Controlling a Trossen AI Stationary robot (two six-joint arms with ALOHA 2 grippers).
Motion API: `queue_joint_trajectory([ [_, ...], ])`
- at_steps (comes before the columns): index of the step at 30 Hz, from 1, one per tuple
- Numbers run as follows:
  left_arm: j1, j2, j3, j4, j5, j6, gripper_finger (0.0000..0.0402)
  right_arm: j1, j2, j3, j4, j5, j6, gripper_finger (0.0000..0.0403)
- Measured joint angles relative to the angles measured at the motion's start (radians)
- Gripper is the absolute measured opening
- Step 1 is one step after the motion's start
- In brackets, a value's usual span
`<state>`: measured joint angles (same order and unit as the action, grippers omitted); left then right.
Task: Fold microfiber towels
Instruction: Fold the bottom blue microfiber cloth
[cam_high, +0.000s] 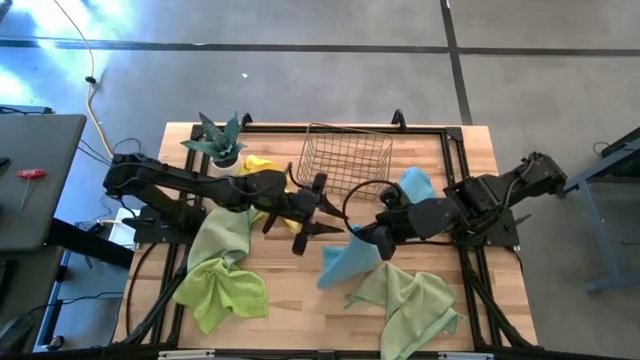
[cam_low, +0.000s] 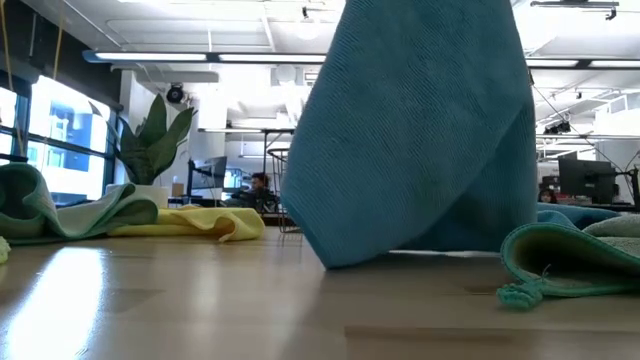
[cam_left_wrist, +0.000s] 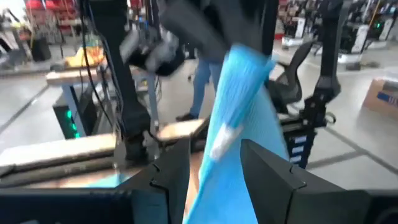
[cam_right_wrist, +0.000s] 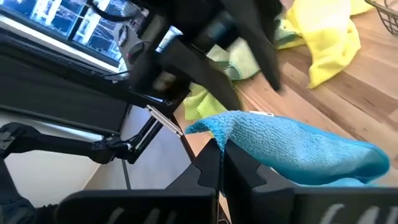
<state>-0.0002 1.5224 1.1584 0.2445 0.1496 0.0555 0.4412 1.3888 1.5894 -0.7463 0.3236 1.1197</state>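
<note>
Table (cam_high: 300, 320): no towel is seen folded yet, so the task is judged barely begun; all cloths lie crumpled or are being lifted.

Largest heaps first. Lime green towel (cam_high: 222, 290) is bunched at the front-left w/ a pale sage cloth (cam_high: 225, 235) draped just behind it, under the left arm. A second sage green towel (cam_high: 410, 305) is crumpled at the front-right, its hem seen close in the low view. Light blue towel (cam_high: 350, 262) is held up near the table's middle: one corner is pinched in the right gripper (cam_right_wrist: 219, 163), jaws clenched on it, and the rest hangs as a drape w/ its lower edge touching the wood. More light blue cloth (cam_high: 418, 183) shows behind the right arm; whether it's a separate towel can't be told. Yellow towel (cam_high: 262, 168) lies flat-ish at the back-left, beside the potted plant (cam_high: 218, 140).

Left gripper (cam_left_wrist: 214, 168) is set part open, fingers either side of the hanging blue cloth; no grip on it is seen.

Wire basket (cam_high: 345, 160) at the back-centre: nothing is seen in it.

Left to do, by judgement: every towel, incl. the blue one now in hand.
</note>
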Motion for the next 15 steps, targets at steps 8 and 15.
queue_joint_trajectory([
  [8, -0.002, 0.084, 0.0, 0.119, 0.049, -0.071, 0.0131, 0.0, 0.0, 0.0, 0.019, -0.001, -0.027, 0.0],
  [15, -0.001, 0.151, 0.0, 0.13, 0.075, -0.071, 0.0131, 0.0, 0.0, -0.001, 0.059, -0.003, -0.112, 0.0],
])
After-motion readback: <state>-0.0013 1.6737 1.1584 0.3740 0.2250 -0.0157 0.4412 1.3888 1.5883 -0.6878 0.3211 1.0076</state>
